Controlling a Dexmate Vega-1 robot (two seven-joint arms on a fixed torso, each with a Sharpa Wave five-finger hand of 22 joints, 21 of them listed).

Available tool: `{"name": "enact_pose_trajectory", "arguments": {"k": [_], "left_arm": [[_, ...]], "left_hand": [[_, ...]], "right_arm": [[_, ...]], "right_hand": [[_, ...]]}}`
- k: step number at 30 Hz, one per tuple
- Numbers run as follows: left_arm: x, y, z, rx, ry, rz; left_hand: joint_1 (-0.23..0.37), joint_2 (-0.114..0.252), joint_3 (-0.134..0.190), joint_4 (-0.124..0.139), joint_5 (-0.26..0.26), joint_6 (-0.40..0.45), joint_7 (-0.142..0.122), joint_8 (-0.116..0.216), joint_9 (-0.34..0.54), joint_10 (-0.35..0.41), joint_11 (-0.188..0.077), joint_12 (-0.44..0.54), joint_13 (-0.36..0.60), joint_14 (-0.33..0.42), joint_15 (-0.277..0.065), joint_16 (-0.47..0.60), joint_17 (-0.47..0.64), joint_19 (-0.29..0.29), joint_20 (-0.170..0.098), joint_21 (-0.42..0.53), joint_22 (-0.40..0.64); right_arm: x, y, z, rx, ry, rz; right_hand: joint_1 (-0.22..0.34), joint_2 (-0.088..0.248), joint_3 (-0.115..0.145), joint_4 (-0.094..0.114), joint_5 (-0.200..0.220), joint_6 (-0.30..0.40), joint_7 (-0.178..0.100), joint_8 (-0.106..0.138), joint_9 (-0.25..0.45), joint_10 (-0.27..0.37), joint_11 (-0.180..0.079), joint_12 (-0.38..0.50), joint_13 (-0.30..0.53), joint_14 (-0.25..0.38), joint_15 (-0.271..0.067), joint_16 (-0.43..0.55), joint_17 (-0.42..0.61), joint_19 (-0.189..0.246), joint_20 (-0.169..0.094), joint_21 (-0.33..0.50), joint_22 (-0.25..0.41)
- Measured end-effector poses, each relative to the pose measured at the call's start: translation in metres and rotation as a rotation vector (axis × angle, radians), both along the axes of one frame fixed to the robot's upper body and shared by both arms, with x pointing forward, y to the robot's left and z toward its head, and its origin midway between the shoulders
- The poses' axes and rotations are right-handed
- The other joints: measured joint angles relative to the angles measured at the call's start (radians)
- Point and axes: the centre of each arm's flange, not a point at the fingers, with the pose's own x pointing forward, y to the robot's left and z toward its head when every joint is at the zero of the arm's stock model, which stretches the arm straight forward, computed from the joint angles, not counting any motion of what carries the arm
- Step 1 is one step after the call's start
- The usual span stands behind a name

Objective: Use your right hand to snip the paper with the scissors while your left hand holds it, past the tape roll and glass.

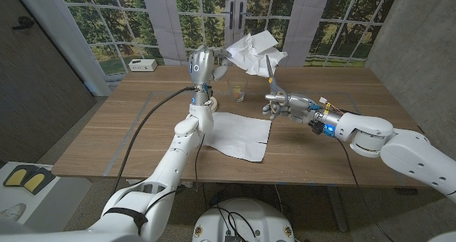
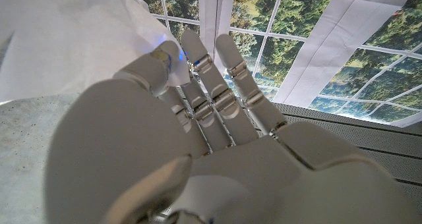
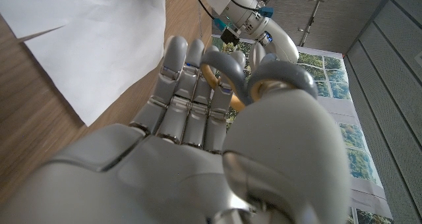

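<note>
Left hand (image 1: 203, 64) raised well above the wooden surface (image 1: 107, 128), fingers closed on one edge of a crumpled white paper (image 1: 251, 51) held up in the air in front of the windows. In the left wrist view, the same hand (image 2: 217, 138) seen from behind, fingers (image 2: 198, 72) reaching up and pinching the white paper (image 2: 66, 39), which hangs over the fingertips. Right hand (image 1: 285, 104) lifted above the surface just right of the middle, wrapped around the handles of the scissors (image 1: 271, 77), blades pointing up toward the lower right part of the held paper, tips at or just beside its edge; contact hard to judge, and whether the blades stand apart or together cannot be told. In the right wrist view, the right hand (image 3: 217, 132) closed with fingers threaded through the grey, yellow-lined handles of the scissors (image 3: 227, 72). Small clear glass (image 1: 239, 92) upright on the surface between the two hands, below the held paper and apart from it. One further white sheet (image 1: 239, 134) lying flat on the surface near the front edge, below the left forearm, also seen in the right wrist view (image 3: 99, 46). Small white box (image 1: 142, 65) at the far left corner of the surface, well apart from everything else.
</note>
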Motion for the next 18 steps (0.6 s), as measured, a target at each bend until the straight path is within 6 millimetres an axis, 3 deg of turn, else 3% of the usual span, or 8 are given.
{"name": "enact_pose_trajectory", "arguments": {"k": [18], "left_arm": [[-0.0095,0.0064,-0.0075,0.041,-0.022,0.043]], "left_hand": [[0.000,0.000,0.003,-0.003,0.000,0.000,0.000,0.004,-0.001,0.000,0.000,0.000,0.000,0.000,0.000,0.000,0.000,0.000,0.000,0.000,0.000]], "right_arm": [[0.0067,0.0037,-0.0013,-0.007,0.016,-0.003]], "right_hand": [[-0.007,0.007,0.000,0.000,0.000,-0.004,-0.004,0.008,-0.003,0.000,0.000,0.000,-0.001,0.002,0.001,-0.003,0.004,-0.005,-0.005,0.008,-0.005]]}}
